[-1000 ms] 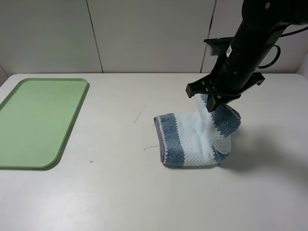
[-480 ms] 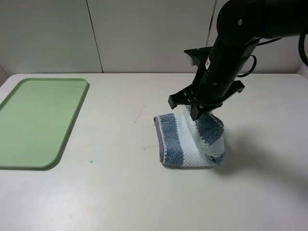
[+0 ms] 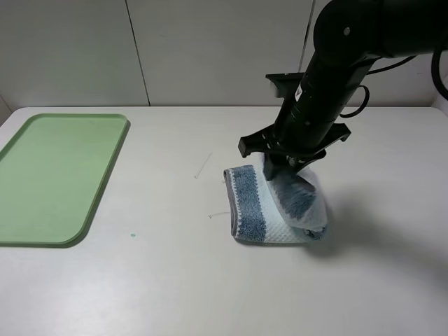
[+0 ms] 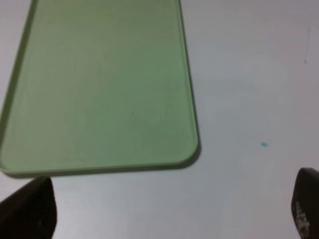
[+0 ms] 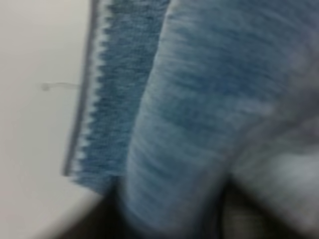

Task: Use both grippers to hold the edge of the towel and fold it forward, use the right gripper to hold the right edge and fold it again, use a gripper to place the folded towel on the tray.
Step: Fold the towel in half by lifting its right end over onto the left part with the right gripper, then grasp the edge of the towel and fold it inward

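right gripper sits right on top of the towel, mid-table, right of centre. the right-hand flap is up off the table and draped leftward over the lower layer, with its top tucked under the gripper. the jaws are already apart and still opening, though cloth hides them from the high camera, and the right wrist view is a blur of blue stripe with the grey hem down one side. flap looks slack, and is being let go.

the second fold looks nearly laid but not flat, and the upper layer is bunched toward the near right corner.

key relation for the next move: towel is directly under the right gripper. the tray is well apart to the left, long axis running near-to-far, nothing on it. the carry is a straight leftward traverse. the right arm is the one at the towel.

left gripper has jaws wide apart, holding nothing. its wrist view looks down on the tray's rounded corner. that arm isn't in the high view.
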Robot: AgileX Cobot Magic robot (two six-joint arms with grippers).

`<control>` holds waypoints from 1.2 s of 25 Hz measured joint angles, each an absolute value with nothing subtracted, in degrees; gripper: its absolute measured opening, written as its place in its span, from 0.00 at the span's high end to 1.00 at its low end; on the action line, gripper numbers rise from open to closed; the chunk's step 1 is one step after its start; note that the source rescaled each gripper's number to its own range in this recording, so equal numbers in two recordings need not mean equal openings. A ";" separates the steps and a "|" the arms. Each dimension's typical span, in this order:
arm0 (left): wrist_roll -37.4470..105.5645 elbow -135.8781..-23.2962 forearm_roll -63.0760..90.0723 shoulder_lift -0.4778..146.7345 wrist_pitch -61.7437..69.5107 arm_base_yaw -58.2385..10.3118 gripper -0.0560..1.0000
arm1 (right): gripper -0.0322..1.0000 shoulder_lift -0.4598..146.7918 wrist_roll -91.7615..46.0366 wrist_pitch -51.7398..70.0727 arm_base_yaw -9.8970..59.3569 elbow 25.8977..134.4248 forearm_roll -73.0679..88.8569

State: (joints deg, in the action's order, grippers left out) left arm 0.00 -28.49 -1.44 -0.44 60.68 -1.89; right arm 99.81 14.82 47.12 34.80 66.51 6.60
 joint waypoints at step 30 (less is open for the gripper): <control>0.00 -28.49 -1.44 -0.44 60.68 -1.89 0.06 | 0.00 72.99 2.52 69.20 34.80 66.00 5.70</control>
State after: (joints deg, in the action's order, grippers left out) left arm 0.00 -28.49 -1.44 -0.44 60.68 -1.89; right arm 72.99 2.52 69.20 34.80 66.00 5.70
